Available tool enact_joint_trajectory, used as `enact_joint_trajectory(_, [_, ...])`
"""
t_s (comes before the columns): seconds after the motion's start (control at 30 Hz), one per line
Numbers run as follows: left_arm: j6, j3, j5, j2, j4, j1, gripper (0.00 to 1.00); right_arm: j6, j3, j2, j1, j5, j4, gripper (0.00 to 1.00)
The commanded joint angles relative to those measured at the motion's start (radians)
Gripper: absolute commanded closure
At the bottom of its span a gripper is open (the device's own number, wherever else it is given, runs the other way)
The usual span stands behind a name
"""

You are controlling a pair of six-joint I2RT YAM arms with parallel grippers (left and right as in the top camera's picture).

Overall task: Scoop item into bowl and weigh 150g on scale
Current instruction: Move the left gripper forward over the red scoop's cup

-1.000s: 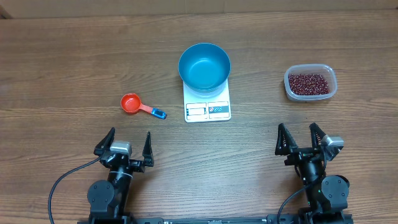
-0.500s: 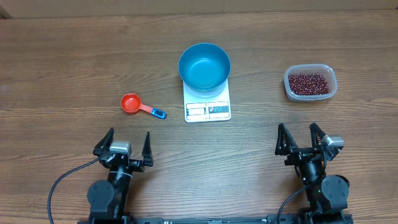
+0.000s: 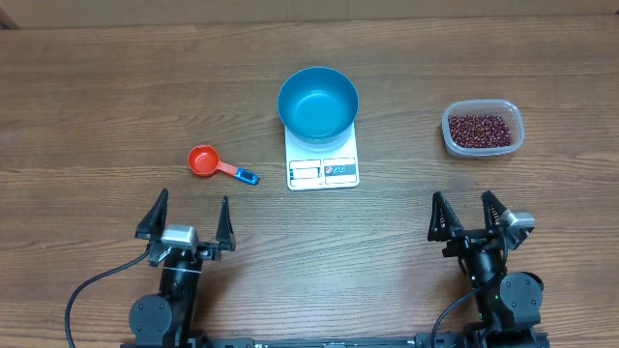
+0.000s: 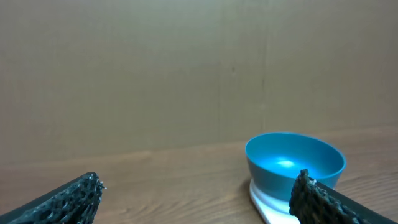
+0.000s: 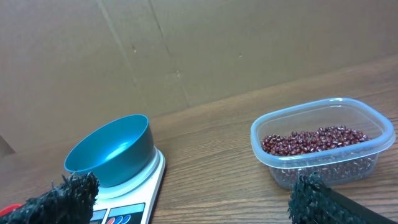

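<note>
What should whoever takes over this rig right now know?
Left gripper: open, empty, at the near edge, short of the scoop.
Right gripper: open, empty, near edge, short of the container.
Bowl: empty, on the scale, centre.
Beans: all in the container, right.
Scoop: empty, on the table left of the scale.
Done: no scooping yet.
Left: grasp the scoop, move beans into the bowl until the scale shows the target weight.

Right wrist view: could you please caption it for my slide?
Empty blue bowl on white scale, beside clear container of red-brown beans.
</note>
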Motion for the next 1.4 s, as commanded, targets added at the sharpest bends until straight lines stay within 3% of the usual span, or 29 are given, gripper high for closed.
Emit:
enact_joint_trajectory(0.0, [0.006,0.049,0.029,-0.010,0.002,0.000,0.00,-0.006,-0.010,-0.008,0.006,0.005,0.006,0.00])
enact_joint_trajectory(0.3, [-0.040,0.382,-0.131,0.072,-0.429,0.000,0.00,-0.007,-0.010,-0.008,0.006,0.005,0.006,0.00])
enact_joint_trajectory(0.53, [-0.067,0.707,-0.131,0.325,-0.692,0.000,0.00,-0.007,-0.010,-0.008,0.006,0.005,0.006,0.00])
enact_joint_trajectory(0.63, [-0.071,0.861,-0.082,0.461,-0.814,0.000,0.00,-0.007,-0.010,-0.008,0.006,0.005,0.006,0.00])
enact_joint_trajectory(0.7, [-0.070,0.950,0.039,0.541,-0.874,0.000,0.00,-0.007,-0.010,-0.008,0.006,0.005,0.006,0.00])
enact_joint_trajectory(0.87, [-0.069,1.031,0.349,0.669,-0.888,0.000,0.00,-0.007,-0.010,-0.008,0.006,0.005,0.006,0.00])
enact_joint_trajectory(1.2, [-0.103,1.031,0.497,0.848,-0.923,0.000,0.00,-0.007,-0.010,-0.008,0.006,0.005,0.006,0.00])
enact_joint_trajectory(1.37, [-0.103,1.031,0.503,0.929,-0.926,0.000,0.00,-0.006,-0.010,-0.008,0.006,0.005,0.006,0.00])
